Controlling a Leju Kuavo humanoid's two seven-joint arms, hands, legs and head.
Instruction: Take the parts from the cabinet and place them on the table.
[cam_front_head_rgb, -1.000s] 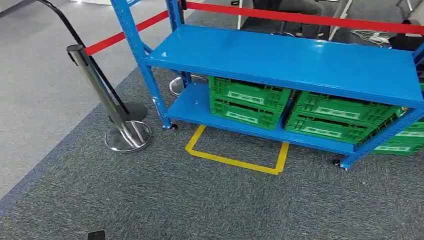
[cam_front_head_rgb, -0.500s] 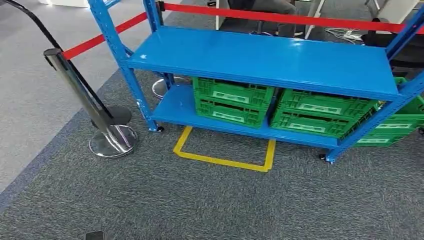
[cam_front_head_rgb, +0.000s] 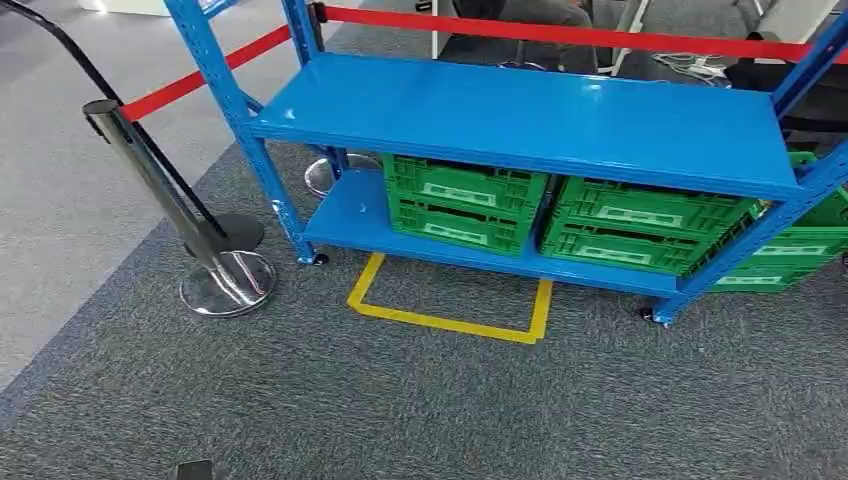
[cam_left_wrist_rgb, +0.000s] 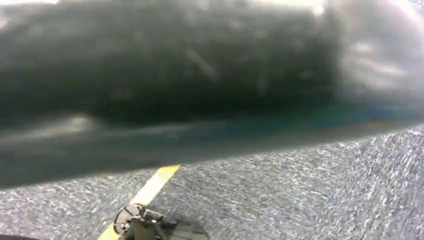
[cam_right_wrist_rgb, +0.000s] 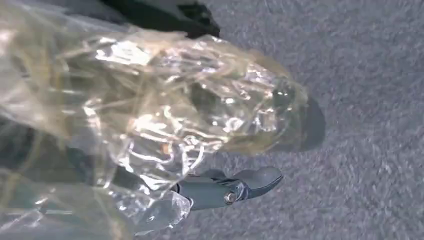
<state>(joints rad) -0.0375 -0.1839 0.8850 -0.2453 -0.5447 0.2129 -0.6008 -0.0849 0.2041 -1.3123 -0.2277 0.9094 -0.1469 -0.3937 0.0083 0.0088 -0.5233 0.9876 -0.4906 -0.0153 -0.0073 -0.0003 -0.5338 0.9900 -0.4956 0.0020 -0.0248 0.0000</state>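
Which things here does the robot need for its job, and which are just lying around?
For the job:
- clear plastic bag in the right robot hand
- blue shelf
- green crates

Just around:
- metal post
- red barrier tape
- yellow floor tape

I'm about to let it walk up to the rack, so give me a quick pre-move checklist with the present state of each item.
1. Part in the right hand: ok, a crinkled clear plastic bag lies against it; the grip itself is hidden.
2. Left hand free: cannot tell, its wrist view is dark blur.
3. Drop-off surface: ok, the blue rack's top shelf is bare.
4. Path to the yellow floor marking: ok, open carpet.
5. Side clearance: check, the chrome stanchion with its red belt stands left of the rack.
6. Green crates on the lower shelf: ok, tucked under the top shelf.
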